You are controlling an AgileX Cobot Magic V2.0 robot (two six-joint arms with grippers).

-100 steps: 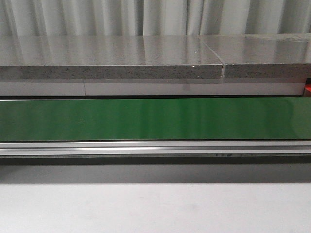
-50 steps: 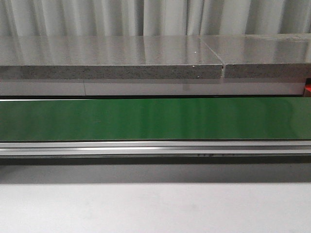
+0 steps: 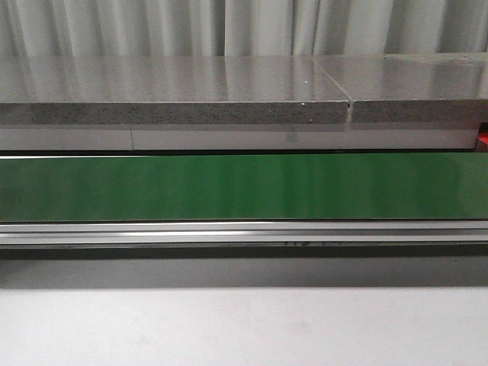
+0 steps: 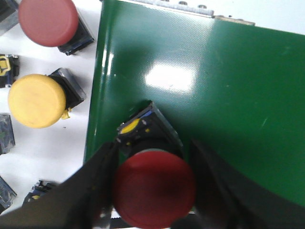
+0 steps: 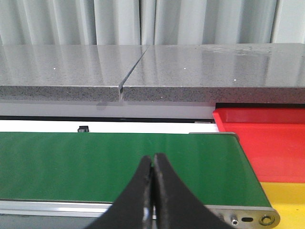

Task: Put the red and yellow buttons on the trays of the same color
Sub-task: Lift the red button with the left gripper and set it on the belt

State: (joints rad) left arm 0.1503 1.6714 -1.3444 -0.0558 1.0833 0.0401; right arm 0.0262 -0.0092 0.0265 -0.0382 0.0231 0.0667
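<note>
Left wrist view | left gripper [image 4: 153, 191] clamps red button [image 4: 153, 190] | right gripper [image 5: 152, 164] closed, empty | writing: none legible

Green conveyor belt [image 3: 244, 187] with aluminium rail [image 3: 244, 232], grey speckled stone slab [image 3: 175, 91] behind, pale pleated curtain [image 3: 229, 27]

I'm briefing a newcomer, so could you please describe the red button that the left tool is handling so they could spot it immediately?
Find the glossy green conveyor belt. At its edge, between the left tool's two dark fingers, stands a round red mushroom-cap button on a black base. Unlike the other red button and the yellow button, which lie on the white surface, it stands on the belt.
</note>
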